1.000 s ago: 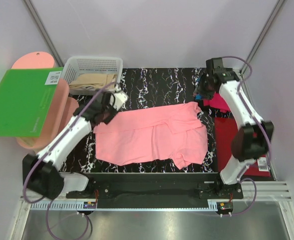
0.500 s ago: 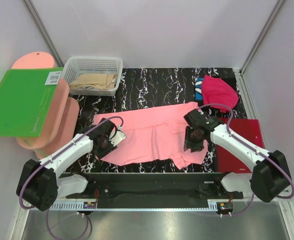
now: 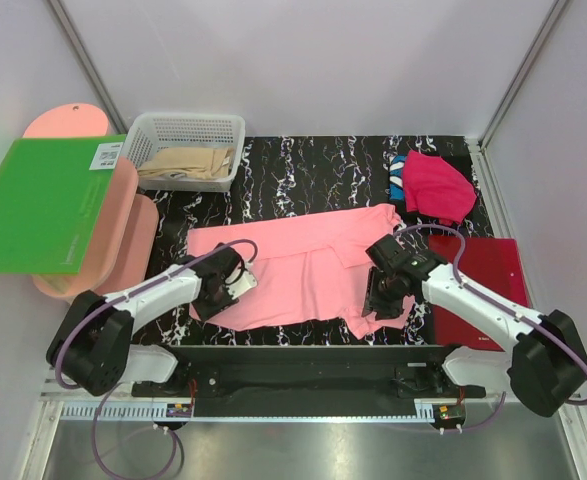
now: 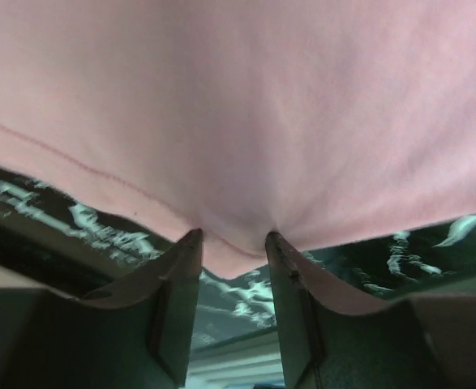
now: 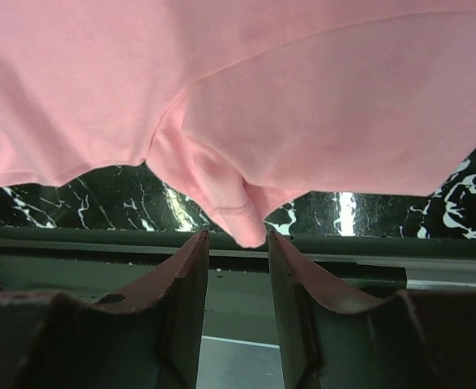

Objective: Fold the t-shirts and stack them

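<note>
We reach for the salmon-pink t-shirt (image 3: 303,270), spread flat mid-bench (image 3: 313,170), at its near hem with the left fingers (image 4: 173,304) and at its near sleeve with the right fingers (image 5: 181,300); such thin bites could slip once lifted.

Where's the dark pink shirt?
In the top view, the magenta shirt lies crumpled at the far right, just beyond the dark-red board.

Left pincer (image 4: 231,239) and right pincer (image 5: 238,235) low, tipped downward, jaws of each a narrow gap apart.
</note>
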{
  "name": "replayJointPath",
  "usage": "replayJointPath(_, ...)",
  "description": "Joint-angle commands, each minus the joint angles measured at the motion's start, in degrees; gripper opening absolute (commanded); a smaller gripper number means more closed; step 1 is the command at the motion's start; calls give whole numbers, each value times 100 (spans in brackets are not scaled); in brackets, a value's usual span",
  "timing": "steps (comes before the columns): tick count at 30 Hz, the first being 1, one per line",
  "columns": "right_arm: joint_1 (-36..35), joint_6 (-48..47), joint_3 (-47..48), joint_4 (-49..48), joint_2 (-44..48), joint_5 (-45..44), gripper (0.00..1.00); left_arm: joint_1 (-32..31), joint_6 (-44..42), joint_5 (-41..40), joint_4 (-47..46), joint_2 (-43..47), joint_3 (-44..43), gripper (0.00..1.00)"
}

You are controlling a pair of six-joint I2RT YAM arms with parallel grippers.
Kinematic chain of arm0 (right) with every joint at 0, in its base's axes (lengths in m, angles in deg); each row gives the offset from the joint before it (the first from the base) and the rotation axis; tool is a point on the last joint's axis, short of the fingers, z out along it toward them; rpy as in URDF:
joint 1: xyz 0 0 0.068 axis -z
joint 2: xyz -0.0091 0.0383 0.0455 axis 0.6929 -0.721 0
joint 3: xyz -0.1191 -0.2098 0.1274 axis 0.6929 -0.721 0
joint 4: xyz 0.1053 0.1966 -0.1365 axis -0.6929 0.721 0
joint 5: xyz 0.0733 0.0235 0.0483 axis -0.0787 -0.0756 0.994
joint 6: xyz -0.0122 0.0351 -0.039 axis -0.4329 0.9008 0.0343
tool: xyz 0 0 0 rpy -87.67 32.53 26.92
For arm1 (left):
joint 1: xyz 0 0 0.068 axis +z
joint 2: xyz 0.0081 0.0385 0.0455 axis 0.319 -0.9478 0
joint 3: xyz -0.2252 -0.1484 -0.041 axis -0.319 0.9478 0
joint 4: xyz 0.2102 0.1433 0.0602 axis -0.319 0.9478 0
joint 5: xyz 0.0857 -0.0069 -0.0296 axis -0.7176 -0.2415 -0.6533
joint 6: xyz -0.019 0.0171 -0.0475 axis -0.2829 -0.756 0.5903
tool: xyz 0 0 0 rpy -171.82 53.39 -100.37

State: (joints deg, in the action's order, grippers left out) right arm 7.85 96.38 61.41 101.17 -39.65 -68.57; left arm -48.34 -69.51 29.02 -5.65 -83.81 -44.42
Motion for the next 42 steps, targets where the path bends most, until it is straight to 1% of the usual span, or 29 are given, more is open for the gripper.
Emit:
replayJointPath(1, -55, 152, -59, -469, -311, -23, 43, 3, -211, -605, -959, -466, 370, 42)
replayJointPath(3, -55, 135, -77, -522, -426, -85, 43, 81, -343, -807, -1292, -685, 485, 42)
replayJointPath(6, -64, 100, -103, -601, -637, -182, 43, 283, -466, -870, -1504, -879, 556, 41)
replayJointPath(11, -64, 108, -165, -698, -945, -287, 43, 381, -466, -817, -1567, -1003, 433, 41)
replayJointPath(15, -55, 100, -226, -716, -1050, -445, 43, 381, -387, -712, -1427, -907, 301, 40)
replayJointPath(19, -55, 47, -235, -690, -1059, -568, 43, 381, -308, -641, -1233, -600, 231, 40)
replayJointPath(22, -64, 20, -86, -453, -998, -709, 42, 381, -273, -589, -1031, -152, 161, 41)
replayJointPath(24, -64, 38, 142, -295, -858, -604, 42, 390, -238, -458, -890, 340, 117, 47)
replayJointPath(25, -64, 38, 213, -251, -674, -551, 42, 390, -203, -396, -829, 507, 116, 53)
replayJointPath(26, -55, 64, 361, -181, -559, -507, 42, 398, -185, -326, -750, 857, 116, 55)
replayJointPath(29, -143, 3, 573, 66, -111, -402, 43, 425, -194, -97, -644, 1508, 256, 59)
replayJointPath(32, -275, -15, 539, 207, 223, -103, 44, 469, -211, -88, -618, 1869, 537, 63)
replayJointPath(35, -442, 82, 372, 207, 391, 11, 44, 512, -159, -96, -626, 1924, 836, 63)
replayJointPath(38, -565, 205, 162, 155, 461, 64, 44, 767, -228, 96, -600, 1862, 785, 63)
replayJointPath(42, -837, 380, -68, -100, 391, 135, 43, 794, -369, 71, -731, 1643, 793, 63)
